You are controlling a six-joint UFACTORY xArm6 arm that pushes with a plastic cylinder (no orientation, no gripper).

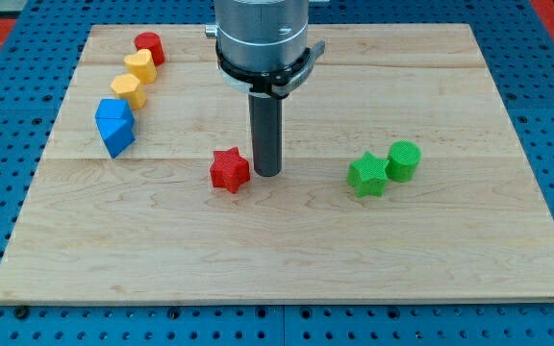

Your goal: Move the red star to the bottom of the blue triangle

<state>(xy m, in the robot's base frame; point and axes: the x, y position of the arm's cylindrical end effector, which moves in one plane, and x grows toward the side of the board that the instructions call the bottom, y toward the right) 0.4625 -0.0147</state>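
A: Red star (230, 170) sitting mid-counter (287, 269), my tip (266, 173) just beside it on the view's right, maybe touching. No claw on this rig, so nothing to call wide or narrow.

B: Blue triangle-ish block (114, 127) way off toward the view's left, yellow pieces (129, 89) and a red cylinder (149, 46) stacked above it. Risky bit, probably: off-centre shove, star spins off the rod, or overshoots into blue. Green star (366, 175) and green cylinder (403, 160) safely clear.

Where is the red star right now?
The red star sits near the board's middle in the camera view, just left of my tip, well to the lower right of the blue triangle.
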